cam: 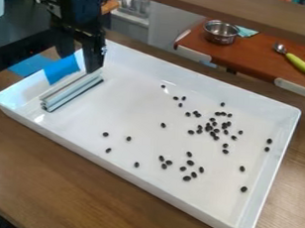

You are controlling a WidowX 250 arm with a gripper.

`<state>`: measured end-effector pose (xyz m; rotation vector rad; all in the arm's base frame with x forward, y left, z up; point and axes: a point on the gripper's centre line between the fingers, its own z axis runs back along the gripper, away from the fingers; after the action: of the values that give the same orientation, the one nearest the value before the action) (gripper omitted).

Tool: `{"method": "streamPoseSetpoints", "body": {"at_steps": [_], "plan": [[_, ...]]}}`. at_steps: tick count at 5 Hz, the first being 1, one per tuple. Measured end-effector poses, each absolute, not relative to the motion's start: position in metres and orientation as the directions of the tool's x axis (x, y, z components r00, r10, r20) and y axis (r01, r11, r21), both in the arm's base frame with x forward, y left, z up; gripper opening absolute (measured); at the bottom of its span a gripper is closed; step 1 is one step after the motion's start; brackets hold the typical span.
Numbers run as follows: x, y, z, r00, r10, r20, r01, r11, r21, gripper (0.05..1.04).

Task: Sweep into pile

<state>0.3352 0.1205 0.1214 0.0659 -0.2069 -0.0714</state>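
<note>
The brown wooden surface (118, 205) lies nearest, and on it sits a big white tray (143, 186). Inside, the dark beans (214, 131) are scattered loosely, thickest right of the middle, with a looser bunch towards the near side and strays around both. A metal bar (74, 91) lies near the tray's left end, beside some blue tape (61, 69) on the wall. Over there hangs the pincer (79, 64), pointing down, its fingers apart with nothing visible between them; I can't tell whether it touches the bar's far end. Behind, a pot (221, 33) stands on a reddish-brown table (252, 59), near a green-handled spoon (297, 63).
</note>
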Motion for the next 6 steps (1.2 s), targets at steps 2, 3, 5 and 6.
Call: {"method": "streamPoseSetpoints", "body": {"at_steps": [2,3,5,6], "plan": [[0.335,0.118,0.101,0.986,-0.073,0.151,0.070,0.997,0.028,1.001],[0.337,0.132,0.097,0.988,-0.042,0.151,0.037,0.999,0.038,1.001],[0.347,0.152,0.080,0.985,-0.040,0.168,0.032,0.998,0.047,1.001],[0.348,0.161,0.080,0.983,-0.032,0.179,0.023,0.998,0.053,1.001]]}}
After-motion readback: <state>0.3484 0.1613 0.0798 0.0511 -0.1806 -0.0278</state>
